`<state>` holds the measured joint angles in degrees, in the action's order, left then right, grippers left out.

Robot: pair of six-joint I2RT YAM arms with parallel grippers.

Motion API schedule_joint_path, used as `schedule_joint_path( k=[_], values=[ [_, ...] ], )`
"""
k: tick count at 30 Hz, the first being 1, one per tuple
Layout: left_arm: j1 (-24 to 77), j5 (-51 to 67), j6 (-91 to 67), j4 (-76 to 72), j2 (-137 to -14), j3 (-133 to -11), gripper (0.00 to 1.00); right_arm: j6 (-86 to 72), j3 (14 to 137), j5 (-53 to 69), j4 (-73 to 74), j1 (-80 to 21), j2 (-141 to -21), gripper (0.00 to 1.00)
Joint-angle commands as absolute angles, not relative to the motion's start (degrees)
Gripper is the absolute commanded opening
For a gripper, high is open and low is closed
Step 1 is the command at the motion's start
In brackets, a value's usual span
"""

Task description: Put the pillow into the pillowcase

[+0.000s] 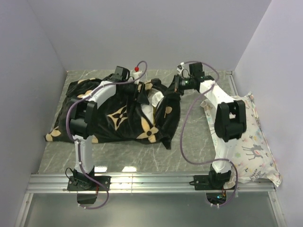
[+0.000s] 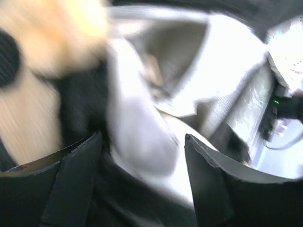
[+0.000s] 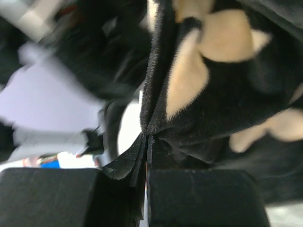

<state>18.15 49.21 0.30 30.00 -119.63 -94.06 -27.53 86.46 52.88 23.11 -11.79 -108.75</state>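
Observation:
The black plush pillowcase (image 1: 118,120) with tan flowers lies bunched across the left and middle of the table. At its open end a patch of the white pillow (image 1: 152,101) shows inside. My left gripper (image 1: 142,94) is at that opening. In the left wrist view it (image 2: 142,136) stands open, with the blurred white pillow (image 2: 222,61) between and beyond its fingers and the pillowcase (image 2: 33,113) to the left. My right gripper (image 1: 174,88) holds the opening's right edge. In the right wrist view it (image 3: 147,139) is shut on the pillowcase (image 3: 222,94) hem.
A white deer-print pillow (image 1: 251,142) lies along the right edge, partly under the right arm. The grey marble table (image 1: 199,137) is walled on three sides, with an aluminium rail (image 1: 151,182) along the front.

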Motion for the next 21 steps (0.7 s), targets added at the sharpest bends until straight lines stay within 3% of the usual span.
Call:
schedule_joint_path(
  k=[1, 4, 5, 13, 21],
  values=[
    [18.63, 42.99, 2.53, 34.35, -112.26, -97.39, 0.76, -21.18, 99.71, 47.91, 29.00, -9.75, -114.15, 0.00],
    [18.81, 36.22, 4.73, 36.46, -107.95, -94.67, 0.81, -23.72, 103.26, 50.96, 25.59, -10.11, -116.36, 0.00],
    [19.16, 34.56, 5.88, 37.17, -106.97, -94.22, 0.99, -24.08, 103.10, 51.41, 25.14, -10.63, -116.54, 0.00],
    [27.93, 17.99, 9.50, 36.05, -101.42, -90.53, 0.99, -20.66, 91.07, 52.03, 28.30, -11.25, -113.30, 0.00],
    [41.21, -1.74, 4.05, 36.80, -110.19, -94.39, 0.99, -21.44, 90.96, 50.28, 26.64, -11.07, -114.52, 0.00]
  ],
)
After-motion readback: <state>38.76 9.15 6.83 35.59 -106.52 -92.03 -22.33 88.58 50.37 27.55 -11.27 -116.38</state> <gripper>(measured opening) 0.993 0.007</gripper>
